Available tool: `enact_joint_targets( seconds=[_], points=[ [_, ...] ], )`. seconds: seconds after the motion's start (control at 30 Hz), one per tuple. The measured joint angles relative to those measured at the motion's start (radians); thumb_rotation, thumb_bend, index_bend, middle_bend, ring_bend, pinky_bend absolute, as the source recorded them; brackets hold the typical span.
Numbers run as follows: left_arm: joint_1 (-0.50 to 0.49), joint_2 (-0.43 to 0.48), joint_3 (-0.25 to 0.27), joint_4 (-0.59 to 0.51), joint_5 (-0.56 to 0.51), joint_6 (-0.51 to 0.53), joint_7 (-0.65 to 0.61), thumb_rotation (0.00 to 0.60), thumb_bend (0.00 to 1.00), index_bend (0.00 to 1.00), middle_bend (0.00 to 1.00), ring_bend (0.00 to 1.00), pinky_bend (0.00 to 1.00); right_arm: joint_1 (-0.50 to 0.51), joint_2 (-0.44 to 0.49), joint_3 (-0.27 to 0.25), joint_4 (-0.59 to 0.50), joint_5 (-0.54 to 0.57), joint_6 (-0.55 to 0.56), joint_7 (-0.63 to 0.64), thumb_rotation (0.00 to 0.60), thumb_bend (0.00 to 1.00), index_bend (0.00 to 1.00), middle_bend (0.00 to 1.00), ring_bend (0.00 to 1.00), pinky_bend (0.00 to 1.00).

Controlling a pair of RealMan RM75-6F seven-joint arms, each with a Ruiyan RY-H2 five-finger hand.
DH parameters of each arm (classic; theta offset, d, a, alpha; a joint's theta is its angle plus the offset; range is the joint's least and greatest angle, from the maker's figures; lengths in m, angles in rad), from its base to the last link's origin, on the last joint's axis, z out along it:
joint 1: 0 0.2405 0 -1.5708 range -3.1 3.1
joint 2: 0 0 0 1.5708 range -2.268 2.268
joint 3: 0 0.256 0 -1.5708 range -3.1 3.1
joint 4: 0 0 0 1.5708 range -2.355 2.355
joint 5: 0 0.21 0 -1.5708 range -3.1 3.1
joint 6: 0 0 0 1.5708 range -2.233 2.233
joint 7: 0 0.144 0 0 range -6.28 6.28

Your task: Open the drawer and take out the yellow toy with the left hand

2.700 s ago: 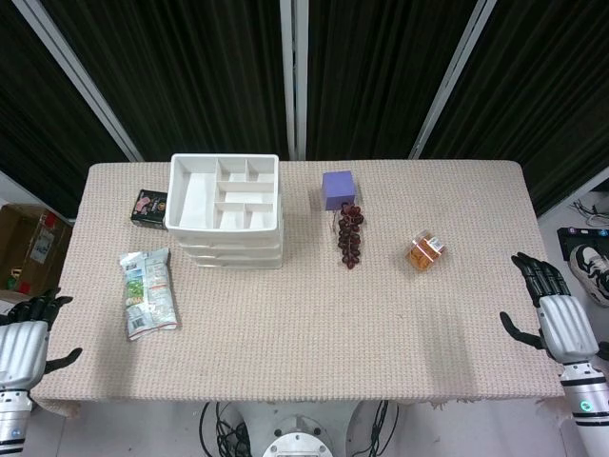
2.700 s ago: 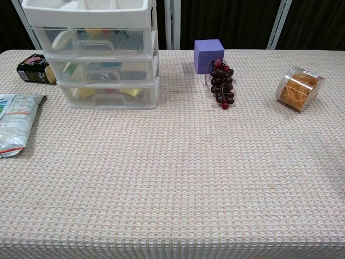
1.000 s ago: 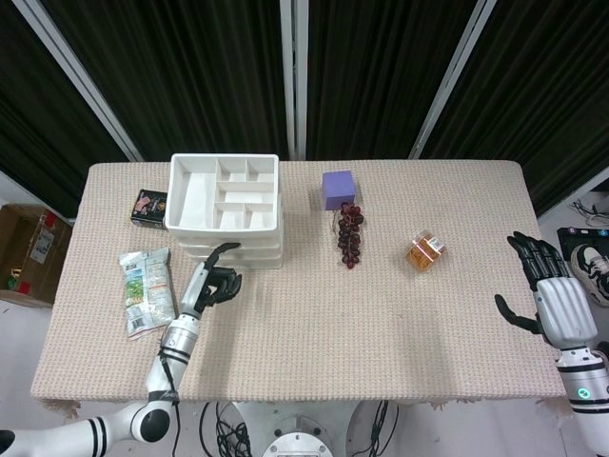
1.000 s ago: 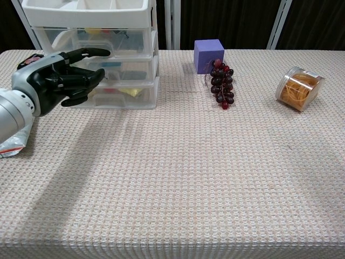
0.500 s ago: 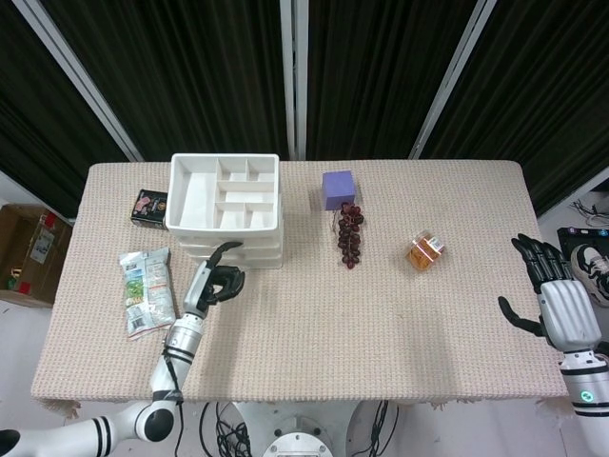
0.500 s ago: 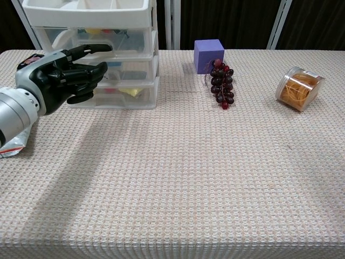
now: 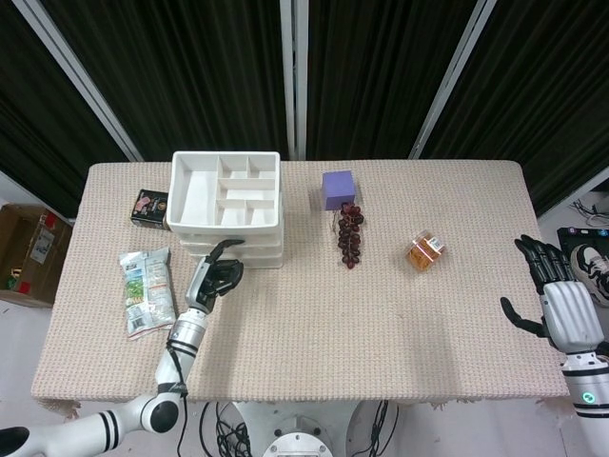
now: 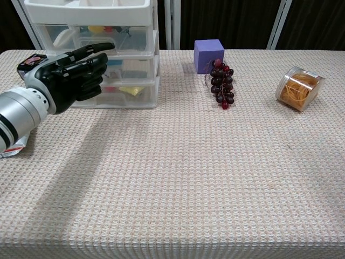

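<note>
While every drawer sat closed, things lay thus around the drawer unit:
Left hand: just before the unit's front, fingers curled narrow, holding nothing.
Yellow toy: inside the bottom drawer.
Grapes: right of the unit.
Right hand: far right, off the table, fingers spread wide.

Bright, even overhead light in both views, no glare. Chest view: soft broad shadow on the tablecloth below and beside the left hand. Dark curtains behind stay near black. Focus sharp throughout; the left hand's forearm is slightly soft at the frame edge. Head view shows mild wide-angle bending at the corners.
</note>
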Motion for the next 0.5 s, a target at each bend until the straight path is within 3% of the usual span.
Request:
enact_joint_targets(
  seconds=[0.5],
  points=[
    [0.056, 0.016, 0.074, -0.016, 0.053, 0.042, -0.063, 0.600, 0.47, 0.53, 0.82, 0.91, 1.00, 0.004, -0.005, -0.002, -0.014, -0.005, -0.007, -0.025, 0.600, 0.29, 0.00, 0.03, 0.00, 0.00]
  ],
)
